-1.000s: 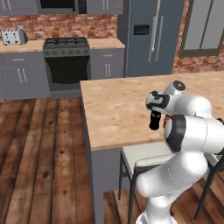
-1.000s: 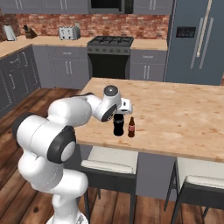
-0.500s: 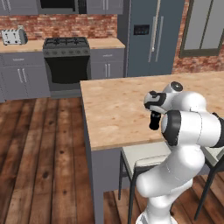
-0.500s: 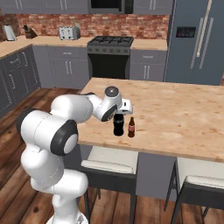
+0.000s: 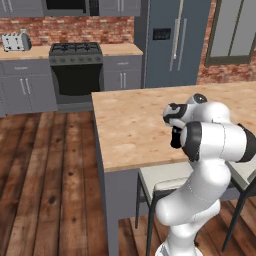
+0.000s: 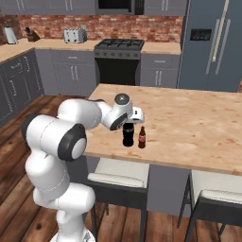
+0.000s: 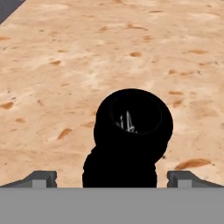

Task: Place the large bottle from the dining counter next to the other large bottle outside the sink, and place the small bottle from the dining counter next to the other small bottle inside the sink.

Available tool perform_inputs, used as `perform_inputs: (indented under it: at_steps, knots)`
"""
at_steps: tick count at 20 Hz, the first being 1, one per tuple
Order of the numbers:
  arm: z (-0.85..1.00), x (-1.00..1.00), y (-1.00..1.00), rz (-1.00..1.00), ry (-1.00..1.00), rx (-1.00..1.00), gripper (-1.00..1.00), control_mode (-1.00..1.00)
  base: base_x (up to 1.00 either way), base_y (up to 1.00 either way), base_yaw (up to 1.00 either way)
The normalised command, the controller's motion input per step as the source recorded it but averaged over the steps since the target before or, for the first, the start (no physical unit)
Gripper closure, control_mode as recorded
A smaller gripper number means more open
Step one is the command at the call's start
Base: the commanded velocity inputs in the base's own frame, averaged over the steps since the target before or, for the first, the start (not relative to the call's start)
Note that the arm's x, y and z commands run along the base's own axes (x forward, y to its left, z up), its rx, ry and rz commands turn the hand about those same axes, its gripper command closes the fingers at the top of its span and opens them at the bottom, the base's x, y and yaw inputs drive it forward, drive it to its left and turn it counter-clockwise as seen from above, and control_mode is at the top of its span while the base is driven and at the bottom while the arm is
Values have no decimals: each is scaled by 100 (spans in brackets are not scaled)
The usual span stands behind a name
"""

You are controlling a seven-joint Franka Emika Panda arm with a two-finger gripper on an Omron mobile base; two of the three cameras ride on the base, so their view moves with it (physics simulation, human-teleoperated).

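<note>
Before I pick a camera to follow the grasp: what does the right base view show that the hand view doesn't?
Right base view alone: the tiny brown red-labelled bottle standing just beside the black one, plus the stove and grey refrigerator.

Hand view alone: the open gripper, one fingertip either side of the bottle, looking down onto its mouth.

Both: the glossy all-black bottle on the light wooden dining counter.

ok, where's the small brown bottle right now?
Right base view: the small brown bottle stands upright on the wooden island, near its front edge, just right of the large black bottle under the gripper.
</note>
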Motion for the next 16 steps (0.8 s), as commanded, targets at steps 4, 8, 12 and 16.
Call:
perform_inputs:
  at_steps: [4, 8, 12, 16]
  knots:
    - [-5, 11, -4, 0, 0, 0, -100, -100, 0, 0, 0]
    - [-5, 11, -3, 0, 0, 0, 100, -100, 0, 0, 0]
    - [-5, 15, 0, 0, 0, 0, 100, -100, 0, 0, 0]
    - [-1, 0, -3, 0, 0, 0, 100, -100, 0, 0, 0]
